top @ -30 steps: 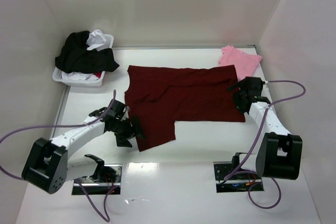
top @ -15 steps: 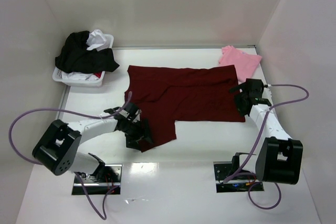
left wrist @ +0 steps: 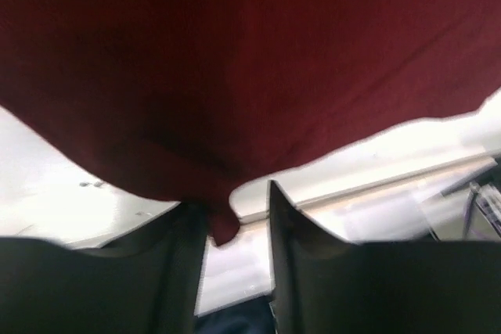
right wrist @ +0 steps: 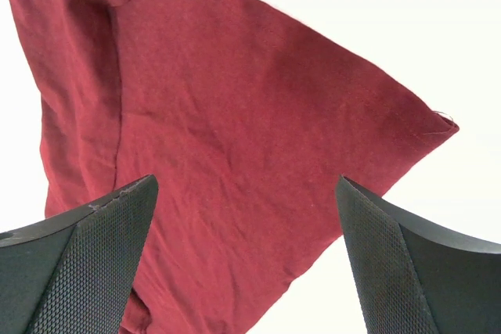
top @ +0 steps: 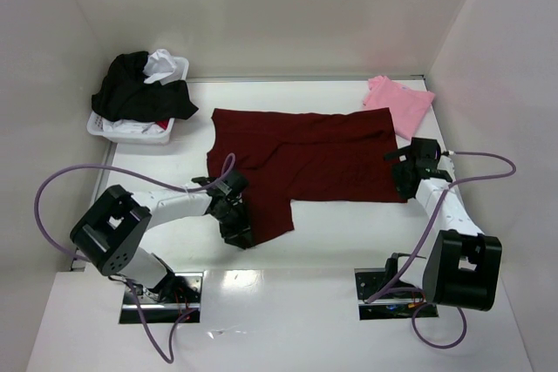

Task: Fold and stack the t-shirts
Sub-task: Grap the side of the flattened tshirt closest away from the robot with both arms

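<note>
maroon tee [top: 314,158] lies between bin [top: 132,137] and pink tee [top: 399,102]; left pincer [left wrist: 232,199] narrowly apart, right pincer [right wrist: 244,192] wide.

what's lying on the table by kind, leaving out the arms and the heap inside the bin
maroon t-shirt: 1
pink t-shirt: 1
white bin: 1
total: 3

bg walls [top: 261,15] wht, plain | table [top: 349,226] wht, glossy nr front
</note>
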